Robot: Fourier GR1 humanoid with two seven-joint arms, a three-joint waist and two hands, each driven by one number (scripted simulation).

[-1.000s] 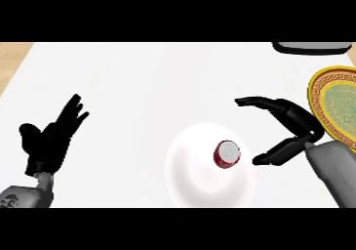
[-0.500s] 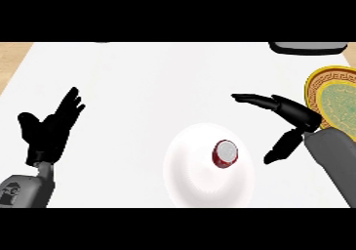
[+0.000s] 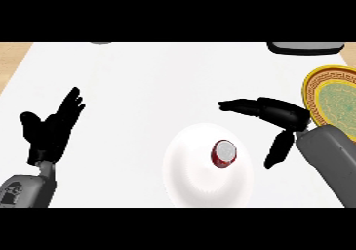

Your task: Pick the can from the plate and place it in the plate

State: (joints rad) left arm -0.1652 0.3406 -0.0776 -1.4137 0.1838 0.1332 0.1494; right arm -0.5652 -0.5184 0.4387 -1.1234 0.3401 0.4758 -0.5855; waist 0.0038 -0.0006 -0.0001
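A small dark red can (image 3: 224,153) with a silver top stands upright on a white plate (image 3: 202,183) near the counter's front middle. My right hand (image 3: 277,117) hovers just right of the can, open, fingers pointing left above it and thumb hanging down beside it, not touching it. A yellow plate with a green centre and patterned rim (image 3: 337,97) lies at the right edge, behind the right hand. My left hand (image 3: 50,129) rests open at the left, fingers up, far from both plates.
A dark grey tray or appliance edge (image 3: 304,47) shows at the back right. A wooden strip (image 3: 8,58) borders the white counter on the left.
The right hand has drifted slightly down and to the left, its fingers spreading wider beside the can. The left hand shifted a little upward. The can stays on the white plate.
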